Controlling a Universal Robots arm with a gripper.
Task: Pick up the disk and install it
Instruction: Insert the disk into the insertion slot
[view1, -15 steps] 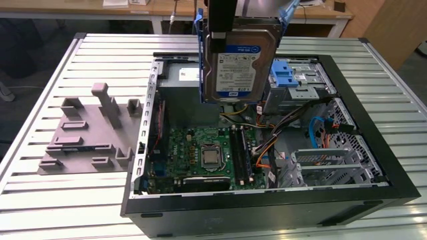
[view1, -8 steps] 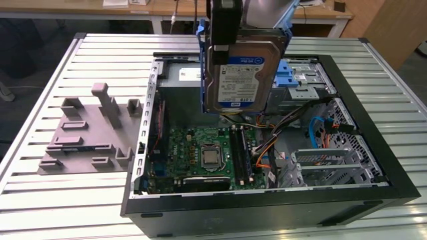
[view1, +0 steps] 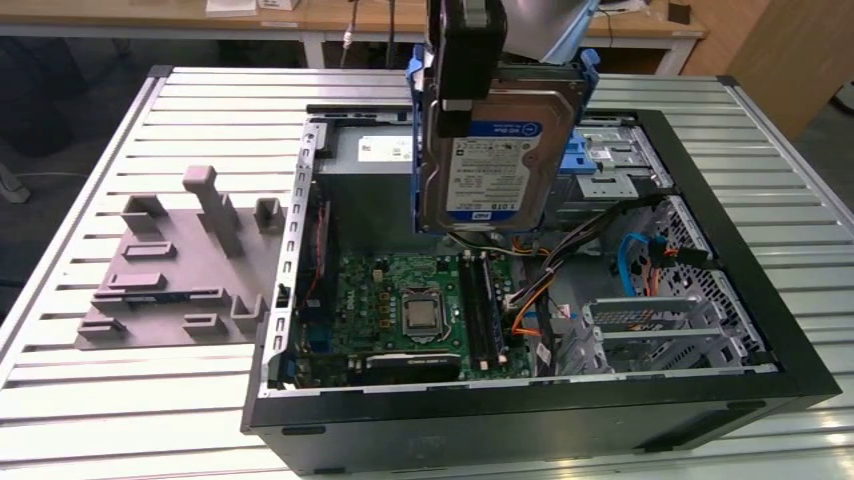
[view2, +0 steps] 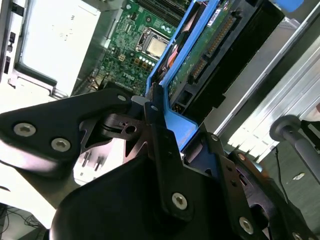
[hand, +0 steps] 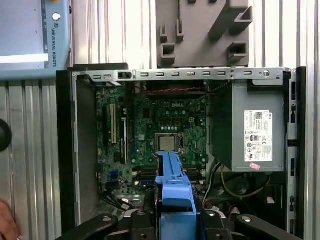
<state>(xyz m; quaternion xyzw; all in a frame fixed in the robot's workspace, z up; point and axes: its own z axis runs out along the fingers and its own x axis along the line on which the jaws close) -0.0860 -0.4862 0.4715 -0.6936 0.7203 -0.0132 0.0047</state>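
My fingers (view2: 162, 150) grip the disk (view1: 497, 150) by its blue frame, holding it upright in the air over the open case (view1: 534, 420) on the desk (view1: 120, 130): picked up, I judge, but not yet seated in any bay.

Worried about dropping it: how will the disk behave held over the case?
Likely stiff: the disk hangs straight from the tool. Probably heavy for its size, being metal. The blue bracket looks smooth plastic, so it might slip.
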